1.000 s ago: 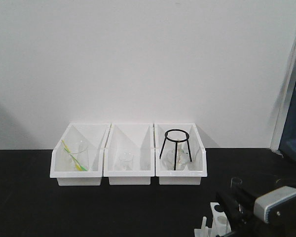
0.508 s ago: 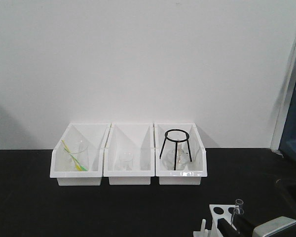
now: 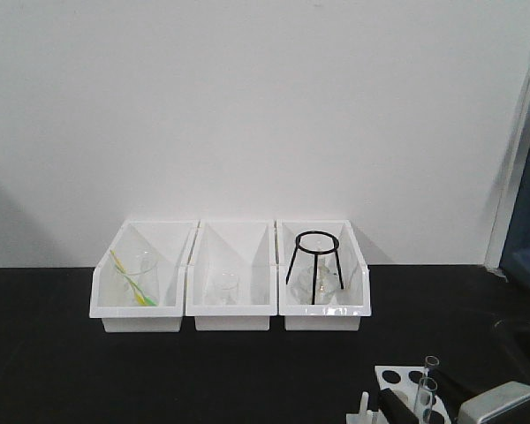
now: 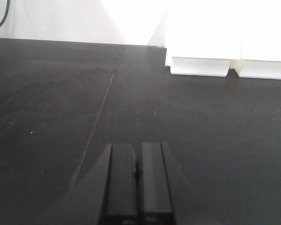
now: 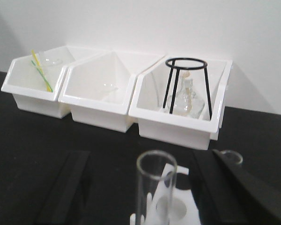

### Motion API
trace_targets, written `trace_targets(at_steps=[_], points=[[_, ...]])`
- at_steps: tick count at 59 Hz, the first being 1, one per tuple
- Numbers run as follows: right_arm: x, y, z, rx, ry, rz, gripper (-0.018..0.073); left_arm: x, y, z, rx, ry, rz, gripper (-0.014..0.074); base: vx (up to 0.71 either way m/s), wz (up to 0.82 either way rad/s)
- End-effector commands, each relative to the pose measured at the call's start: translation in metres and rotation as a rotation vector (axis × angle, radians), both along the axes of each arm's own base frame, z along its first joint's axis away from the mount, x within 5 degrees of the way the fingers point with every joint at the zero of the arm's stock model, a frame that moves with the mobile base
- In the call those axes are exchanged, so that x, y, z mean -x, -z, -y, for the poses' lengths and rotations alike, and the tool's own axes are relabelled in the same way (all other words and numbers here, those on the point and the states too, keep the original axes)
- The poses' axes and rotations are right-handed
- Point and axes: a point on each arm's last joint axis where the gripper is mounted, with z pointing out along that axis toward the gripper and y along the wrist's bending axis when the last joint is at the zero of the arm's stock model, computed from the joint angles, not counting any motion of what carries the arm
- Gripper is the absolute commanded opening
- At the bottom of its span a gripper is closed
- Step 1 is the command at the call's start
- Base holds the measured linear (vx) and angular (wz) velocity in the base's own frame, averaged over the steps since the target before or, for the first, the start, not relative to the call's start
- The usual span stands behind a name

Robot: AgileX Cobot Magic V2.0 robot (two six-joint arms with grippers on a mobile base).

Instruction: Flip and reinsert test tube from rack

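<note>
1. The left gripper (image 4: 138,154) is clenched on nothing, with bare black table (image 4: 201,117) ahead of it. It is little risk while it hangs well clear of the work.
2. The right gripper (image 5: 145,154) has its jaws spread wide. The test tube (image 5: 157,187) stands upright between them, touching neither, rimmed end up, apparently seated in the rack (image 5: 180,204) directly below.
3. If the jaws close off-centre, one finger would likely push the glass sideways, tilting it in its hole or dragging the light rack.
4. A second tube (image 5: 228,157) stands just beyond the right-hand finger, where a sweep or careless lift could clip it.
5. A second ago the right arm sat higher in the front view and hid most of the rack. Now it has sunk low, and both tubes show.
</note>
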Motion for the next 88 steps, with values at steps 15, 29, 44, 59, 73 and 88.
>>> trace_targets(at_steps=[15, 29, 44, 59, 73, 88], points=[[0.038, -0.084, 0.013, -0.061, 0.033, 0.136, 0.0522, -0.001, -0.009, 0.001, -0.005, 0.011, 0.099, -0.0006, 0.00, 0.00], [0.089, -0.149, 0.033, -0.018, 0.103, 0.134, 0.0522, -0.001, -0.009, 0.001, -0.005, 0.011, 0.099, -0.0006, 0.00, 0.00], [0.113, -0.157, 0.041, -0.035, 0.117, 0.183, 0.0522, -0.001, -0.009, 0.001, -0.005, 0.011, 0.099, -0.0006, 0.00, 0.00], [0.115, -0.158, 0.042, -0.030, 0.118, 0.188, 0.0522, -0.001, -0.009, 0.001, -0.005, 0.011, 0.099, -0.0006, 0.00, 0.00], [0.116, -0.160, 0.042, -0.017, 0.114, 0.216, 0.0522, -0.001, -0.009, 0.001, -0.005, 0.011, 0.099, -0.0006, 0.00, 0.00], [0.144, -0.155, 0.060, -0.033, 0.255, 0.395, 0.0398, -0.001, -0.009, 0.001, -0.005, 0.011, 0.099, -0.0006, 0.00, 0.00]])
